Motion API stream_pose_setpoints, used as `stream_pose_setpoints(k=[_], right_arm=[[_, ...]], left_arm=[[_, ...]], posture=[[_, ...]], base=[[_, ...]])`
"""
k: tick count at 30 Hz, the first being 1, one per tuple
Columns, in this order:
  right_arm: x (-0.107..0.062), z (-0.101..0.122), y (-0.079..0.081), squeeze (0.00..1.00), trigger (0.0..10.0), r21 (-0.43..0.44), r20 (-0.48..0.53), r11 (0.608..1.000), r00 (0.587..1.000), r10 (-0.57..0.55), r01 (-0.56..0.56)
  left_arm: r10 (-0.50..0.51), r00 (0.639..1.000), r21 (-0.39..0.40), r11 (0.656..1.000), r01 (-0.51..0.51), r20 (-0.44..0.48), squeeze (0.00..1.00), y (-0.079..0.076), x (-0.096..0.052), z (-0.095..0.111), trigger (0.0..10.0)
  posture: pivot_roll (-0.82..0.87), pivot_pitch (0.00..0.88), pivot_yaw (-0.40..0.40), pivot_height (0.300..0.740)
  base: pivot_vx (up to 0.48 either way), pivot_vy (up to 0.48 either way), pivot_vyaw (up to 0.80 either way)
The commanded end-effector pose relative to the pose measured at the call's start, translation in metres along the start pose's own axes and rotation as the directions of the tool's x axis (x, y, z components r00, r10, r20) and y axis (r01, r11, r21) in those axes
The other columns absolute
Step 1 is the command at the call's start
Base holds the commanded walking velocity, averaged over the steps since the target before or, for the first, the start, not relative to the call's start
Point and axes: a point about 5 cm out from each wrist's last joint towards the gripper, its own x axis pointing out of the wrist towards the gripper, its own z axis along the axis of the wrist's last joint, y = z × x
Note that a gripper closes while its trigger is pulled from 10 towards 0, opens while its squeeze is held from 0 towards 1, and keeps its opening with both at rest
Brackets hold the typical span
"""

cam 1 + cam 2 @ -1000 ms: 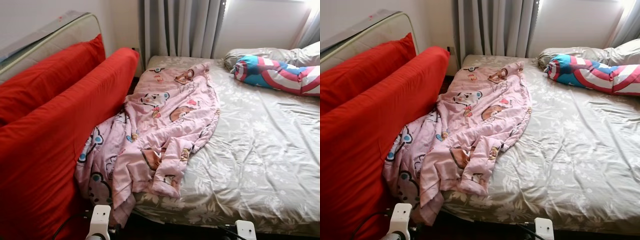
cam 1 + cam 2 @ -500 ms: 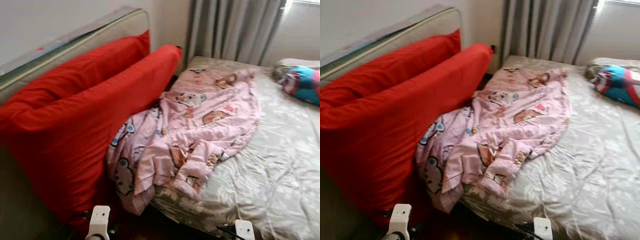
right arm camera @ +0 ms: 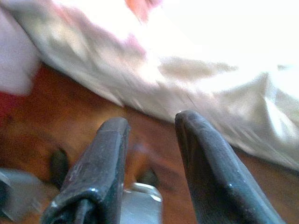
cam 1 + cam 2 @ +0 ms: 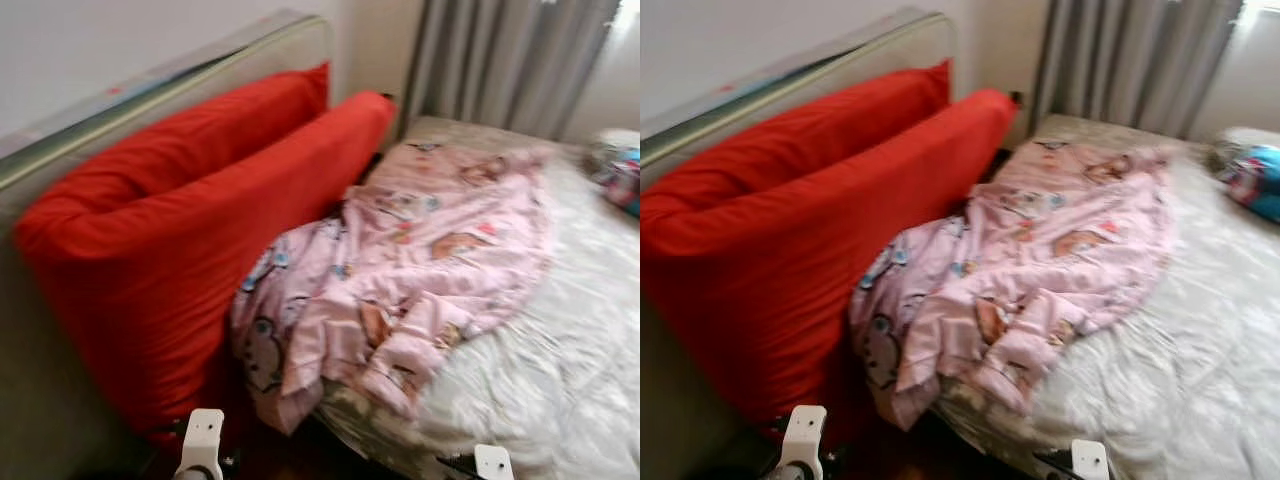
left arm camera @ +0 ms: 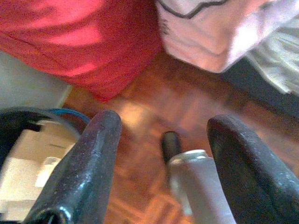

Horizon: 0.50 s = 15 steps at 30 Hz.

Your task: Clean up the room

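Observation:
A crumpled pink cartoon-print blanket (image 4: 430,270) lies across the near left part of the bed (image 4: 560,350), and one corner hangs over the edge toward the floor. One big red folded mattress stands on edge between the bed and a mattress (image 4: 150,95) leaning on the wall. My left gripper (image 5: 164,122) hangs low over the wooden floor (image 5: 154,107), open and holding nothing, near the bottom of the red mattress (image 5: 79,42). My right gripper (image 3: 150,120) is open too, low beside the bed's hanging sheet (image 3: 187,79).
Grey curtains (image 4: 500,60) hang behind the bed's head. A striped red, white and blue bolster (image 4: 1255,180) lies at the far right. The pale floral sheet covers the rest of the bed. A box and cables (image 5: 28,149) sit on the floor near my left gripper.
The whole picture has slid to the right and become blurred, so the camera has turned left. The blanket, red mattress and bolster have not moved on the bed.

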Motion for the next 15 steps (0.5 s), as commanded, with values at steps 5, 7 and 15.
stream_pose_setpoints(k=[5, 7, 15], right_arm=[[-0.0047, -0.0098, -0.0117, 0.00, 10.0, 0.005, -0.029, 1.000, 0.999, -0.029, 0.029], [-0.0047, -0.0097, -0.0115, 0.00, 10.0, 0.004, -0.029, 1.000, 0.999, -0.026, 0.026], [-0.0044, -0.0083, -0.0098, 0.00, 10.0, -0.019, -0.024, 1.000, 1.000, 0.004, -0.005]], left_arm=[[-0.025, 0.999, -0.006, 1.000, 0.025, 0.022, 0.00, -0.0088, 0.0029, 0.0089, 10.0], [-0.025, 0.999, -0.007, 1.000, 0.025, 0.022, 0.00, -0.0088, 0.0029, 0.0089, 10.0], [-0.024, 0.999, -0.015, 1.000, 0.024, 0.027, 0.00, -0.0082, 0.0027, 0.0086, 10.0]], posture=[[-0.03, 0.007, -0.014, 0.738], [-0.03, 0.007, -0.014, 0.738], [-0.03, 0.006, -0.015, 0.738]], base=[[0.302, 0.000, 0.00], [0.302, 0.000, 0.00], [0.150, 0.000, 0.40]])
